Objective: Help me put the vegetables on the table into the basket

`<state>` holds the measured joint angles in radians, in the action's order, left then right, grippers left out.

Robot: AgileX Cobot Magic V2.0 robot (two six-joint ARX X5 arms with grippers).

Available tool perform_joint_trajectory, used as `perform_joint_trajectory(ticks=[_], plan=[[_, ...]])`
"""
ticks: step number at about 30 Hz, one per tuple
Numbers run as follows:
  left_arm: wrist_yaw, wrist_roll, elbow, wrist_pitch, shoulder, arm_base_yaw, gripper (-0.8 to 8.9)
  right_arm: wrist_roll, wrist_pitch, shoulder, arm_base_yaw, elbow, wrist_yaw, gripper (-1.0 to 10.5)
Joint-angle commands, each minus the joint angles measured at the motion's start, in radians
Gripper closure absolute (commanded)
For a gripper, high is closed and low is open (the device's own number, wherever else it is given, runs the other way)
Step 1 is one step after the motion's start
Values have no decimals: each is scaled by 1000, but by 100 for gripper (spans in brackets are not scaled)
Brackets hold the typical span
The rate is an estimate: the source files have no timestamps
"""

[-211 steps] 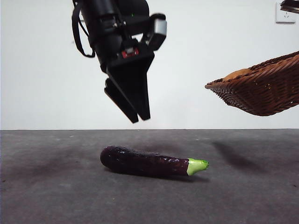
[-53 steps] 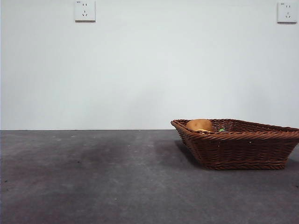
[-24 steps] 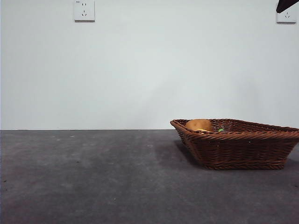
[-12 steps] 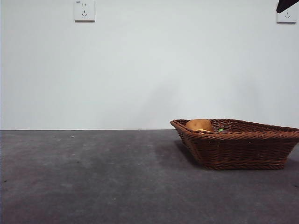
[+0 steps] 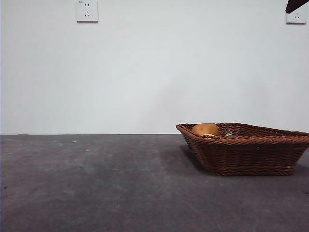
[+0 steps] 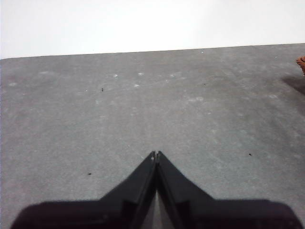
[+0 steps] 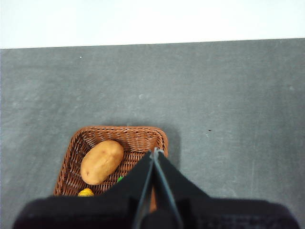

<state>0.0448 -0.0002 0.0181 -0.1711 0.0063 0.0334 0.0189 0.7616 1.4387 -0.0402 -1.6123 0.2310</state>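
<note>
Sitting at four o'clock in the front view, the basket (image 5: 251,150) holds the potato (image 5: 205,129). Left wrist: left gripper (image 6: 156,153) pressed together over bare table (image 6: 143,105). Right wrist: right gripper (image 7: 155,151) likewise closed, above the basket rim.

The dark grey table (image 5: 96,183) carries only the basket (image 5: 251,154), which stands at about three o'clock in the front view, flat on its base.
</note>
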Motion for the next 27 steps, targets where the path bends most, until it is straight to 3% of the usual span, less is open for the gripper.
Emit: perform_joint_trajectory(ticks=[1, 8, 14, 17, 21, 27], plan=[[5, 11, -11, 7, -2, -4, 817, 2, -6, 5, 1, 5, -5, 946], [8, 11, -11, 7, 2, -4, 817, 2, -13, 11, 1, 8, -8, 946], [8, 11, -11, 7, 6, -4, 817, 2, -6, -25, 16, 17, -130, 946], [8, 11, -11, 7, 7, -4, 817, 2, -12, -109, 36, 66, -144, 946], [8, 11, -11, 7, 9, -4, 817, 2, -134, -303, 61, 249, -142, 946], [8, 11, -11, 7, 10, -4, 817, 2, -457, -671, 59, 681, -178, 946]])
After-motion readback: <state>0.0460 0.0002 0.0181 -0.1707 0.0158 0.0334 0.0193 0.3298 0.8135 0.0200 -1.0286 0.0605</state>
